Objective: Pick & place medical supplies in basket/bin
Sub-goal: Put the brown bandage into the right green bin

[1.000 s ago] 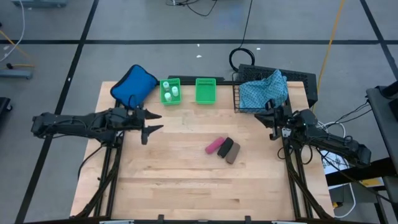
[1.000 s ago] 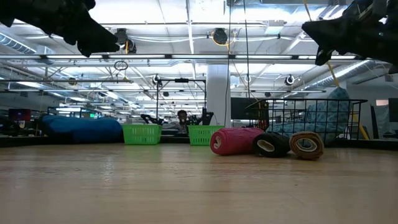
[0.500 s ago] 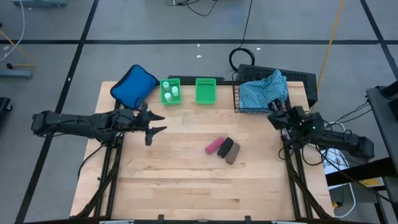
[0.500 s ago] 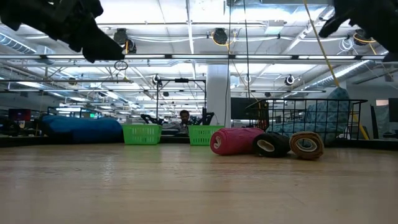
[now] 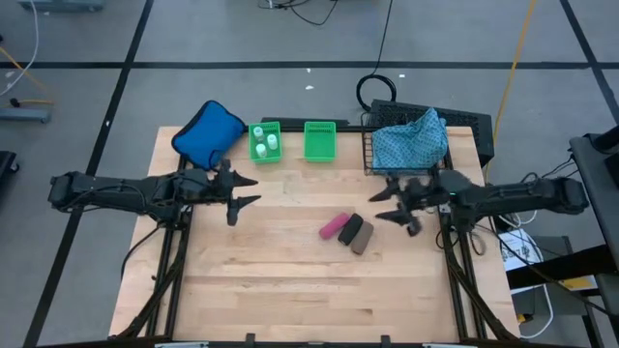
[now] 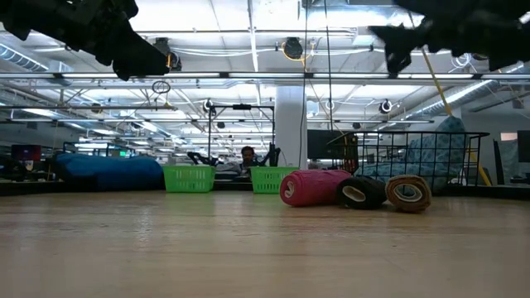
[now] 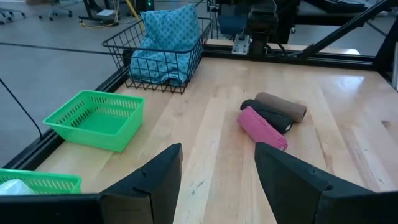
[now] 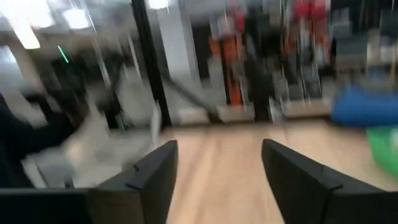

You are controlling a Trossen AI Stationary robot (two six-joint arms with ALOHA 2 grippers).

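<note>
Three rolls lie side by side on the table right of centre: pink [image 5: 332, 227], black [image 5: 350, 230] and brown [image 5: 364, 238]. The blue-green patterned cloth [image 5: 411, 141] sits heaped in the black wire basket [image 5: 370, 155] at the far right. Three white bottles [image 5: 265, 143] stand in the left green bin. My left gripper [image 5: 250, 190] hangs open above the table's left half, pointing at the rolls [image 7: 262, 127]. My right gripper [image 5: 382, 206] hangs open just right of the rolls, above the table, with nothing between its fingers [image 8: 152, 180].
A blue padded pouch [image 5: 206, 135] lies at the far left. An empty green bin [image 5: 319, 141] stands beside the one with the bottles. The near half of the wooden table [image 5: 290, 290] is bare. A black case [image 5: 479, 130] sits behind the basket.
My right gripper has swung away from the basket's near side toward the table's left, to a spot just right of the rolls, and has risen. Its fingers have opened. The rolls, cloth and bottles have not moved.
</note>
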